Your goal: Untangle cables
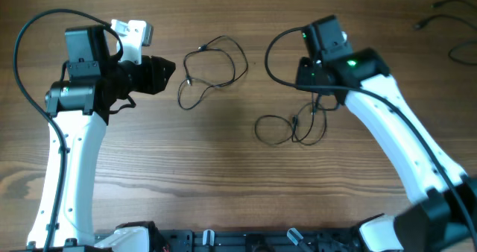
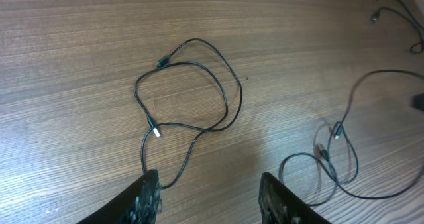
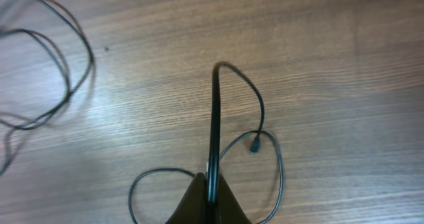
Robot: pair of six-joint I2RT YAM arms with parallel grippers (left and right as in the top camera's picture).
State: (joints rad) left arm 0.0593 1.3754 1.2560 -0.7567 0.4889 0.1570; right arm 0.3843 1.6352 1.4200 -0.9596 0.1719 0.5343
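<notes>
Two thin black cables lie apart on the wooden table. One cable (image 1: 215, 67) is coiled in loose loops at the top middle, and it also shows in the left wrist view (image 2: 189, 91). My left gripper (image 1: 165, 71) is open and empty just left of it, its fingers (image 2: 209, 191) straddling bare wood near the cable's tail. The other cable (image 1: 287, 127) lies in loops below my right gripper (image 1: 319, 97). In the right wrist view, my right gripper (image 3: 211, 184) is shut on a strand of this cable (image 3: 215, 111), which arches up and down to a loose plug (image 3: 254, 146).
More black cables (image 1: 447, 17) lie at the table's far right corner, and they also show in the left wrist view (image 2: 391, 12). A white bracket (image 1: 133, 34) sits on my left wrist. The arms' own thick black leads loop beside each wrist.
</notes>
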